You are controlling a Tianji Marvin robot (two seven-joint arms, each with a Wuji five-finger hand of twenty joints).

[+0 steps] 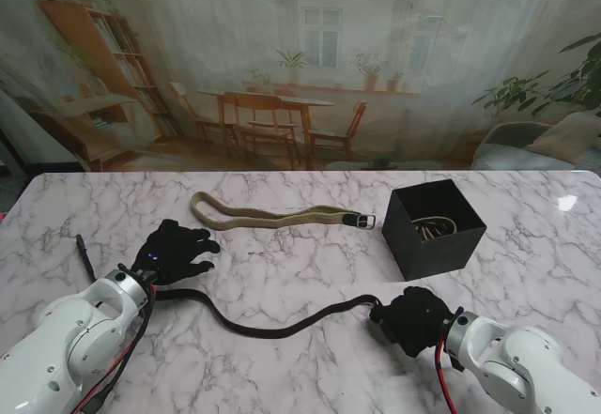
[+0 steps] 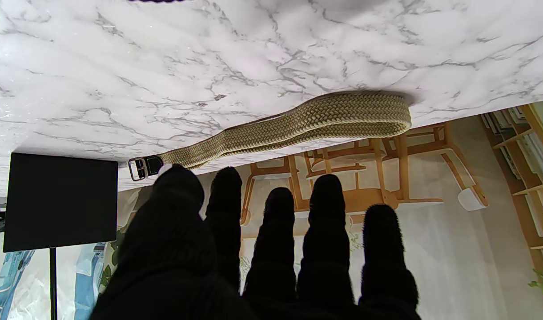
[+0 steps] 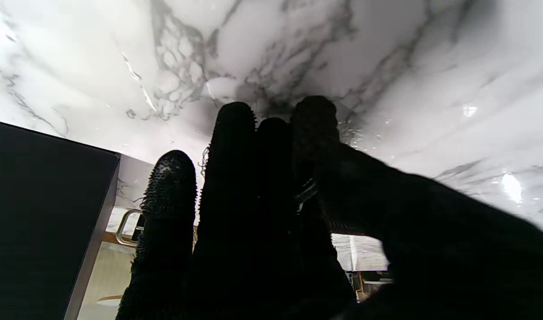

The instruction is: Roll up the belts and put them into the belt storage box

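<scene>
The right hand (image 1: 410, 319) has its black-gloved fingers (image 3: 235, 146) pressed together with the thumb across them, closed around one end of the black belt (image 1: 272, 325) at about five o'clock on the marble table (image 1: 310, 264). From that grip the strap runs toward eight o'clock in a shallow sag, lying flat, and passes under the left hand's wrist.

The left hand (image 1: 176, 253) hovers roughly level above the table with its fingers (image 2: 327, 209) spread apart and holding nothing — the black belt lies just nearer to me than its palm.

Farther from me, around twelve o'clock, the woven tan belt (image 1: 272, 213) lies folded double, its buckle (image 1: 362, 220) pointing toward the black storage box (image 1: 434, 229) at two o'clock. The box stands open — something coiled sits inside, too dim to name.
</scene>
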